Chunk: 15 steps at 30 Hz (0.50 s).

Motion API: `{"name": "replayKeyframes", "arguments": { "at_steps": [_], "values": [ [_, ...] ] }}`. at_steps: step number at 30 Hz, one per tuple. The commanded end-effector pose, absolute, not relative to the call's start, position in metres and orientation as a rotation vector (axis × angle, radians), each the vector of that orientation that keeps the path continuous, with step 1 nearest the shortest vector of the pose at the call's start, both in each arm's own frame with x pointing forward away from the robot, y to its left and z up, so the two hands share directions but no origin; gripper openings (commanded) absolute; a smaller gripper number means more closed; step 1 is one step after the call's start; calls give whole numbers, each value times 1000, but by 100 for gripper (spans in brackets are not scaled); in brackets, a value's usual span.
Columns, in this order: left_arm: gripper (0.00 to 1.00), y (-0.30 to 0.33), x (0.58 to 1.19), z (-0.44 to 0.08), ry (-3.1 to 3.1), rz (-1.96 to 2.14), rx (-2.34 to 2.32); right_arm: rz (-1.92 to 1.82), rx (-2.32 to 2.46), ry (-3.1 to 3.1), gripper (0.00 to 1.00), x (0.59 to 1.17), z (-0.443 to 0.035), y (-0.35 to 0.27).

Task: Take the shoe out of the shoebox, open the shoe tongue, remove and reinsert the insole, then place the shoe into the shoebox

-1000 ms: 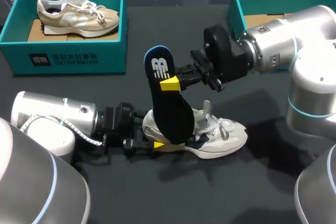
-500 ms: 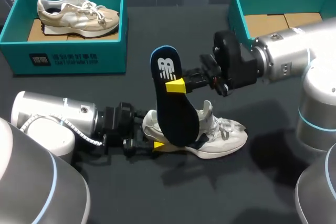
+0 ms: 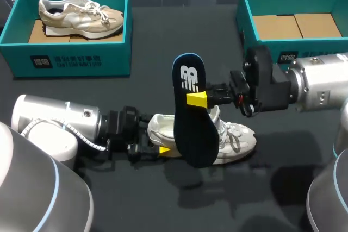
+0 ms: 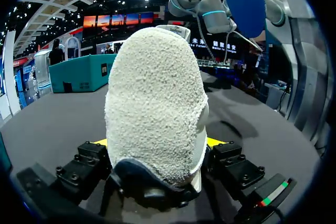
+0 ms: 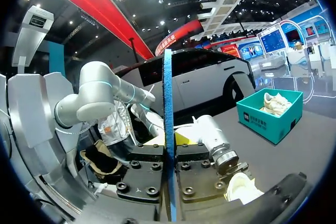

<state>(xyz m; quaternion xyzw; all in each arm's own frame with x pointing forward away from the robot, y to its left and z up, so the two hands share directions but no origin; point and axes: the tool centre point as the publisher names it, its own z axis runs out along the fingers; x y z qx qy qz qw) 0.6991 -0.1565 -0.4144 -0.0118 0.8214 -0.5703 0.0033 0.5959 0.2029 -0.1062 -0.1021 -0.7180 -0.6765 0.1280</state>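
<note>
Biggest, a dark worktop (image 3: 179, 31). At its far left, the left box (image 3: 70, 58), blue-green, with a tan shoe (image 3: 81, 14) inside. At the far right, the right box (image 3: 247, 14), blue-green too, with brown card on its floor. Near the middle, down on the worktop, a white shoe (image 3: 234, 139), toe toward the right arm. Squeezed at the heel from both sides by the left claw (image 3: 163, 149), closed tight on it. Over the shoe, a dark insole (image 3: 193, 118) with a blue edge, standing almost upright. Pinched around its middle by the right claw (image 3: 198, 100), closed on it.
</note>
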Motion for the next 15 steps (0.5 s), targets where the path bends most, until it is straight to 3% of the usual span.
{"name": "replayKeyframes", "arguments": {
  "at_steps": [1, 15],
  "values": [
    [0, -158, 701, -417, 2576, -1785, -37, -1994, -374, -2116, 0, 585, -104, 196],
    [0, -158, 701, -417, 2576, -1785, -37, -2014, -455, -2086, 0, 588, -104, 186]
  ]
}}
